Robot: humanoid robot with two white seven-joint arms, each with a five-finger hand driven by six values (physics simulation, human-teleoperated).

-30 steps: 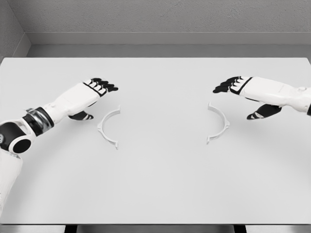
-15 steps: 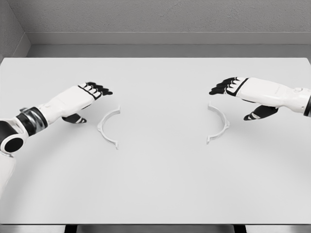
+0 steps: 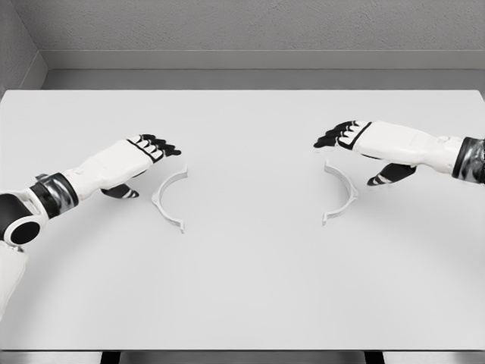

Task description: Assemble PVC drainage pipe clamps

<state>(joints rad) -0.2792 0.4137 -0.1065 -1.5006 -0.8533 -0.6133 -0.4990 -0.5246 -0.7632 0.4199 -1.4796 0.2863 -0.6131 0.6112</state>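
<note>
Head view: two white half-ring clamp pieces lie flat on the bench (image 3: 242, 303), well apart, open sides facing each other. Left clamp half (image 3: 168, 199) at 9 o'clock of centre, right clamp half (image 3: 342, 192) at 3 o'clock. Left robot hand (image 3: 140, 155) hovers beside its piece, fingers spread, holding nothing. Right robot hand (image 3: 356, 140) likewise over its piece's far end. Judgement: nothing gripped or joined; all assembly remains.

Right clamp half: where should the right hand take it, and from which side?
Probably the middle of the right clamp half's arc, coming from its outer, right side. It lies flat on the table, bulging toward the right hand, which is open above its upper end; the end tabs look thin.
</note>
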